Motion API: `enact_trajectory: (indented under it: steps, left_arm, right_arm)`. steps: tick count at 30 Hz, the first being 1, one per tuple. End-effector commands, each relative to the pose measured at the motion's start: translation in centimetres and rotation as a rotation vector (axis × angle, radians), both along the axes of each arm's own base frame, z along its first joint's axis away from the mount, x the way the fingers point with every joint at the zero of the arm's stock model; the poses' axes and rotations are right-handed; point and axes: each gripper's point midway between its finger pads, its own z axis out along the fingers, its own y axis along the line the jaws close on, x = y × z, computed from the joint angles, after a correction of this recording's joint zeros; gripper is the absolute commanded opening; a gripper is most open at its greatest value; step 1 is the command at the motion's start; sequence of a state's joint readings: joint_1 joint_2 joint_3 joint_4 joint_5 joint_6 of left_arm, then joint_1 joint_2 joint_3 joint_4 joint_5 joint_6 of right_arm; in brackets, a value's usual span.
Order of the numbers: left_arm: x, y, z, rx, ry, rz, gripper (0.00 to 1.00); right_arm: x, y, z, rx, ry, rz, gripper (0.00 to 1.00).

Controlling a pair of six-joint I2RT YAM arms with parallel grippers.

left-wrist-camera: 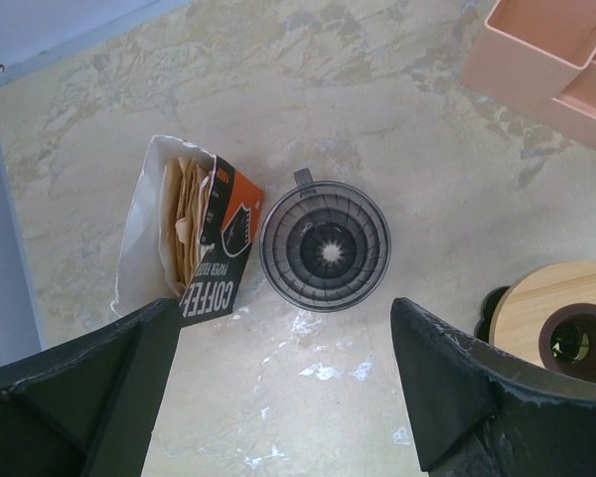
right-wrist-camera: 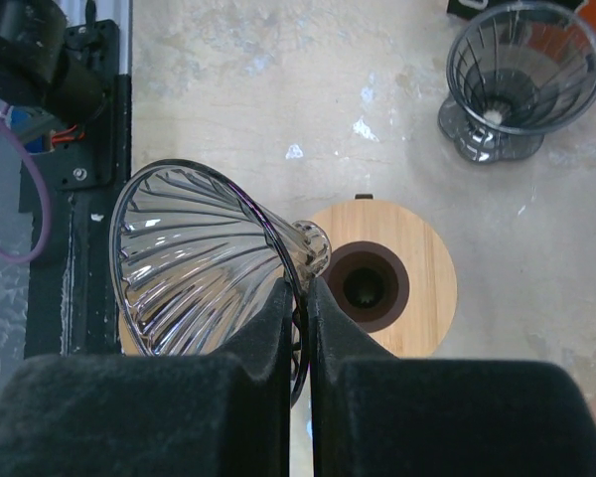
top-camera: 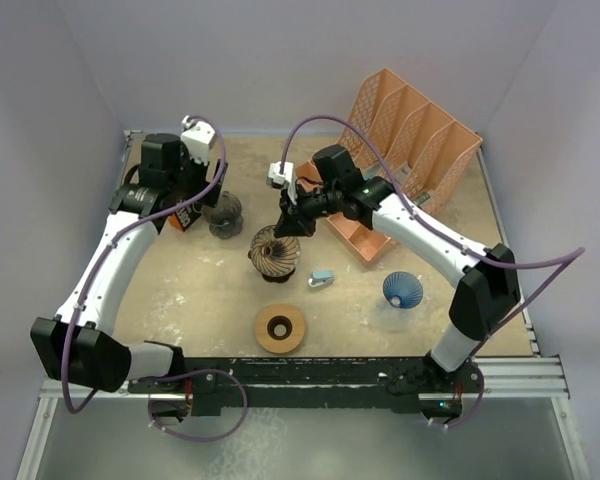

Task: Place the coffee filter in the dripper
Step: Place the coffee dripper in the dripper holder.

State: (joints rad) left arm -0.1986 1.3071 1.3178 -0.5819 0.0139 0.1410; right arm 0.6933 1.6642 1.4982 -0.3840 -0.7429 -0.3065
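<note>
Working outward from the near edge of the table [top-camera: 180, 300]: a wooden ring [top-camera: 280, 328] lies flat near the middle of that edge, with a blue dripper [top-camera: 402, 290] off to its right. Just past the ring, at the table's middle, my right gripper [right-wrist-camera: 300, 308] is clenched on a clear ribbed glass dripper [right-wrist-camera: 204, 263] and holds it tilted.

Now the part that matters. My left gripper [left-wrist-camera: 285, 328] hangs over the far-left part of the table, jaws spread wide and holding nothing. Ahead and to its left lies the filter packet [left-wrist-camera: 144, 238], torn open, with tan filters [left-wrist-camera: 187, 224] stacked on edge inside and its long axis running away from me. Just beside the packet, straight ahead of the gap between my jaws, a grey dripper [left-wrist-camera: 325, 246] stands upright, mouth up.

So the filters sit slightly left of my left gripper, and that arm is clearly the nearer one. I reckon it shifts left and drops to pinch a filter.

The packet's black-and-orange label [left-wrist-camera: 219, 268] reads "COFFEE" in white, with "PAPER FILTER" smaller above. The rest is too small to read.

Farthest out, by the far-right corner, stands a pink organiser [top-camera: 410, 130].
</note>
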Motion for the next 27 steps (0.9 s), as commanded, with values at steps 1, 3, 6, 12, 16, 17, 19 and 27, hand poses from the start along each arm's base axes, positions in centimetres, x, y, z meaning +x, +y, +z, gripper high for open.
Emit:
enact_trajectory:
  steps: [1,3,6,12,16,17,19,27]
  left_arm:
    - [0.1,-0.4,3.0,-0.042,-0.102,-0.020,0.86]
    - [-0.2,-0.6,2.9,-0.043,-0.100,-0.039,0.86]
    - [-0.6,-1.0,2.4,-0.035,-0.094,-0.076,0.86]
    - [-1.7,-2.0,1.4,-0.034,-0.069,-0.168,0.86]
    - [-2.5,-3.0,0.9,-0.036,-0.044,-0.246,0.85]
    - [-2.8,-3.2,0.7,-0.033,-0.035,-0.268,0.85]
    - [-3.4,-3.6,0.3,-0.022,-0.015,-0.311,0.84]
    - [-7.1,-5.9,-1.4,0.017,0.076,-0.530,0.81]
  right_arm:
    - [1.7,0.6,2.2,0.044,0.009,-0.071,0.00]
    - [2.3,0.4,1.5,0.030,0.025,-0.083,0.00]
    - [2.9,0.0,0.2,0.000,0.054,-0.090,0.00]
    - [3.3,-0.5,-1.5,-0.047,0.080,-0.082,0.00]
    - [3.8,-0.8,-2.4,-0.065,0.090,-0.084,0.00]
    - [3.8,-0.9,-2.6,-0.070,0.094,-0.084,0.00]
    - [3.9,-1.0,-2.9,-0.074,0.103,-0.084,0.00]
    - [4.5,-0.9,-3.7,-0.094,0.129,-0.096,0.00]
